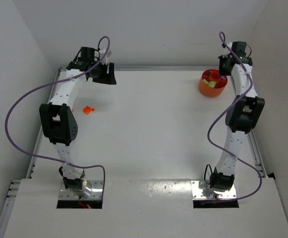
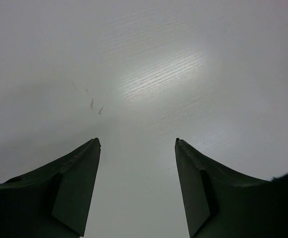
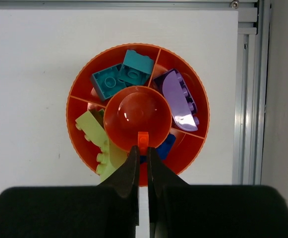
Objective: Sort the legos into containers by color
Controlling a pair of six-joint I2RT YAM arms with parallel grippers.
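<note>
The orange container is a round bowl split into compartments, at the table's far right. It holds teal legos, a purple lego, a yellow-green lego and a blue lego. My right gripper hangs over the bowl, shut on a tiny orange lego that pokes out past the fingertips above the central cup. Another orange lego lies on the table at the left. My left gripper stands open over bare table with nothing between its fingers, beyond that lego.
A metal rail runs along the table's right edge just beside the bowl. White walls close in the table at the back and both sides. A small orange speck shows beside the left arm.
</note>
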